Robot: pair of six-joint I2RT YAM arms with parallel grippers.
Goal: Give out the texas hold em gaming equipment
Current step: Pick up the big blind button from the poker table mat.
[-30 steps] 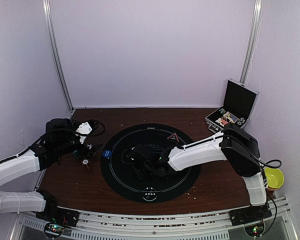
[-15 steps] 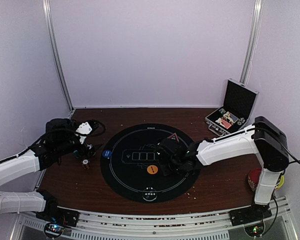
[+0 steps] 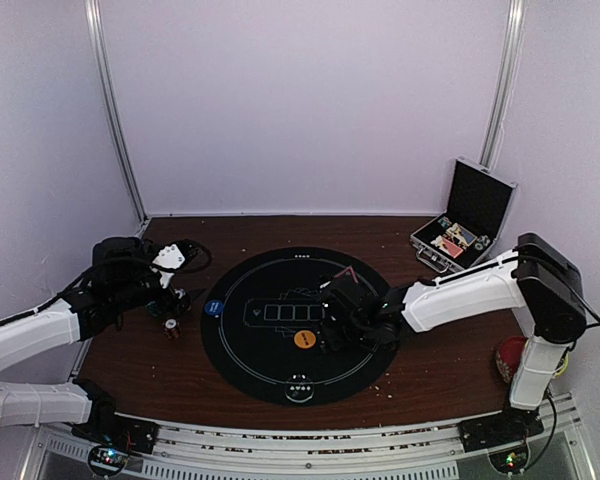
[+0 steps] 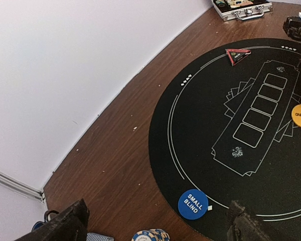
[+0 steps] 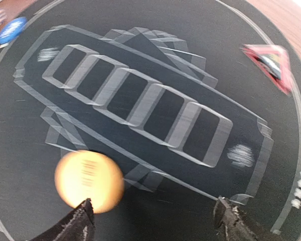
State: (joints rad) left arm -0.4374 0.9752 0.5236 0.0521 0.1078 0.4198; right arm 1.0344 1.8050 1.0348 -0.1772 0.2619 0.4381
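Note:
An orange disc (image 3: 303, 339) lies flat on the black round mat (image 3: 250, 350), just below the printed card boxes. My right gripper (image 3: 330, 330) hovers right beside it, open and empty. In the right wrist view the orange disc (image 5: 89, 181) sits by the left fingertip (image 5: 76, 225) of the right gripper (image 5: 153, 223). A blue disc (image 3: 213, 308) marked SMALL BLIND (image 4: 192, 204) rests on the mat's left edge. The red triangle marker (image 3: 347, 272) lies near the mat's back edge, right of centre. My left gripper (image 3: 175, 298) is open above a chip stack (image 4: 150, 235) and grey-backed cards (image 4: 99, 237).
An open silver-edged black case (image 3: 460, 235) stands at the back right corner. A red bowl (image 3: 508, 357) sits at the right edge, partly behind the right arm's base. More chips (image 3: 170, 327) stand on the wood left of the mat. White walls close in on three sides.
The right arm swung from the mat's left-centre to its right half. The orange disc now lies free on the mat, and the right jaws have spread wider. The left arm stayed still.

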